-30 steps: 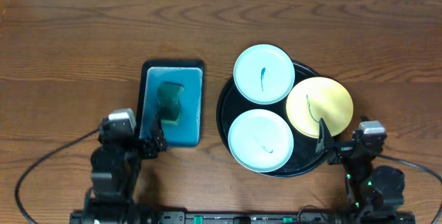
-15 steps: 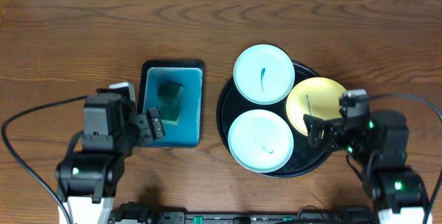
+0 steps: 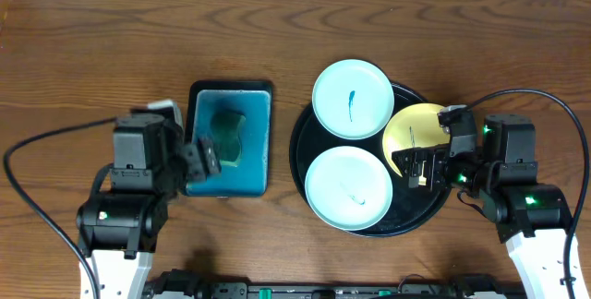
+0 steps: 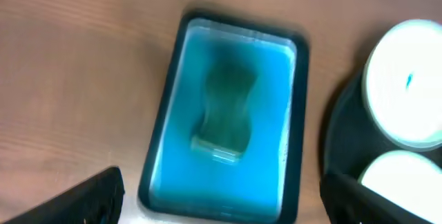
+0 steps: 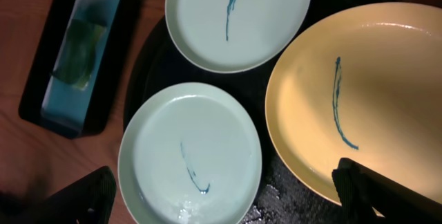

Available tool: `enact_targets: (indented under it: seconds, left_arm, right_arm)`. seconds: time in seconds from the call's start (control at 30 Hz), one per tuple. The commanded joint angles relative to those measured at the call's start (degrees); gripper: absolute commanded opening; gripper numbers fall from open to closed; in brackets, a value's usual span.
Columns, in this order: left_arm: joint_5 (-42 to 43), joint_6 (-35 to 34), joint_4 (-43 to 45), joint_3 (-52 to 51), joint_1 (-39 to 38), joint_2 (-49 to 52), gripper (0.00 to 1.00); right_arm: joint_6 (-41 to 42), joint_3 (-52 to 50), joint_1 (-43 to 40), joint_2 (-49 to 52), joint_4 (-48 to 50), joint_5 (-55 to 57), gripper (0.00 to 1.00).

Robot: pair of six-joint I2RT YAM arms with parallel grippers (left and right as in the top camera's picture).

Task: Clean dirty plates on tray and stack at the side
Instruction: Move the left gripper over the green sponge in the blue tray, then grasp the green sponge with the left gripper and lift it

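The black round tray holds three plates: a mint plate at the back, a mint plate at the front and a yellow plate on the right. Each has a thin dark blue squiggle. My right gripper is open and empty, hovering over the yellow plate's front edge. In the right wrist view it is above the front mint plate and the yellow plate. My left gripper is open and empty over the teal tray's front-left edge.
A rectangular teal tray with a black rim lies left of the black tray and holds a green sponge. The left wrist view shows the tray and sponge. Cables trail from both arms at the table's front.
The left arm has risen and the right has swung inward. The right gripper moved from the tray's front-right rim to above the yellow plate. The left gripper moved up beside the teal tray.
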Motion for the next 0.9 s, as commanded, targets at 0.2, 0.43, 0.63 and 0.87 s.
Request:
enact_targets:
  seconds: [0.2,0.43,0.63,0.87]
  left_arm:
    - [-0.7,0.3,9.2,1.4,0.2,12.0,0.85]
    - [0.5,0.3,13.9,1.4,0.1,26.1,0.81]
    - [1.4,0.3,18.6,1.4,-1.1,36.4,0.8]
    - [1.4,0.3,20.3,1.4,-1.5,43.8,0.72]
  right_arm:
    - [0.3,1.0,0.7,1.4,-0.1,-0.9,0.99]
    - [0.3,1.0,0.7,2.1,-0.5,-1.0,0.99]
    - [0.3,1.0,0.7,2.1,-0.6,-1.0,0.99]
    - [0.3,1.0,0.7,2.1,-0.9,-0.9,0.99]
